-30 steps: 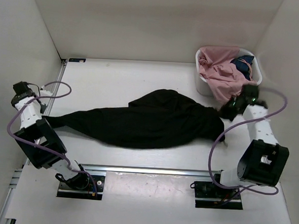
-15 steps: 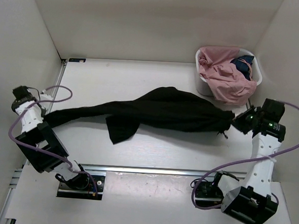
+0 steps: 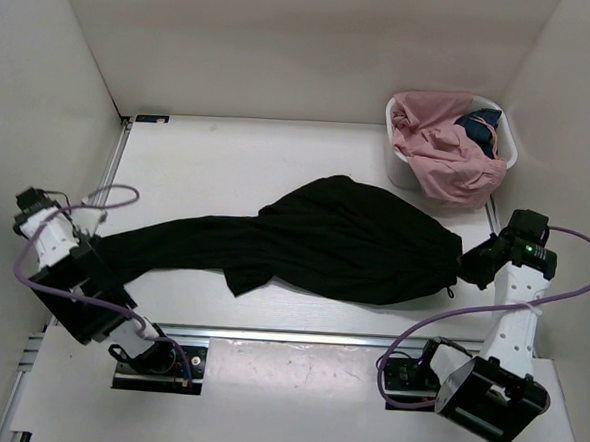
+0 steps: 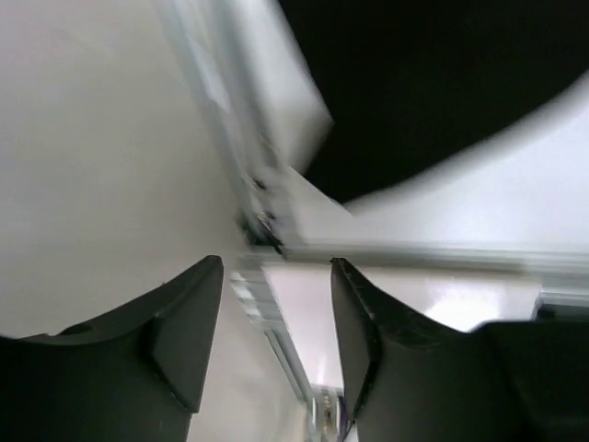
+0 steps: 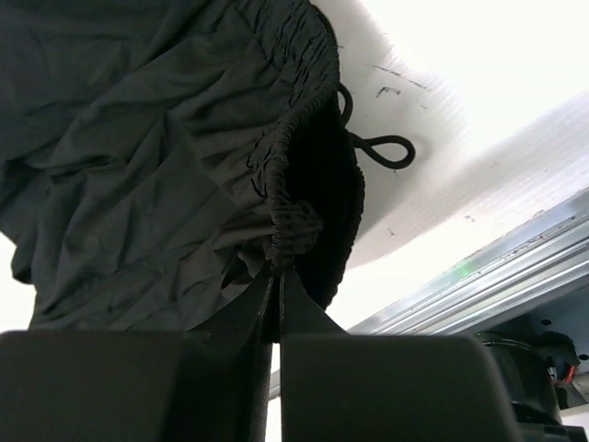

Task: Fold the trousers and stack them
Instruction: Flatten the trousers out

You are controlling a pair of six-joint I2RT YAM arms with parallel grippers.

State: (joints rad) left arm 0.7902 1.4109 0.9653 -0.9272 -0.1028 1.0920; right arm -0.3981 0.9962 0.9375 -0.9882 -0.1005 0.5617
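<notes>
The black trousers (image 3: 344, 234) lie stretched across the table, one leg reaching left and the gathered waistband at the right. My right gripper (image 3: 466, 264) is shut on the waistband edge (image 5: 293, 221), pinched between its fingertips (image 5: 276, 272). A drawstring loop (image 5: 386, 147) lies on the table beside it. My left gripper (image 3: 85, 248) sits at the leg's left end. In the left wrist view it (image 4: 276, 267) stands open with nothing between its fingers, and the black cloth (image 4: 423, 83) lies beyond the tips, apart from them.
A white basket (image 3: 394, 162) holding pink clothes (image 3: 440, 150) and a dark blue item stands at the back right, close to the waistband. White walls enclose the table on the left, back and right. Metal rails (image 3: 298, 336) run along the near edge.
My left gripper went from shut to open and let go of the leg end. The trousers, lifted taut half a second ago, have settled flat on the table. The right gripper moved slightly nearer.
</notes>
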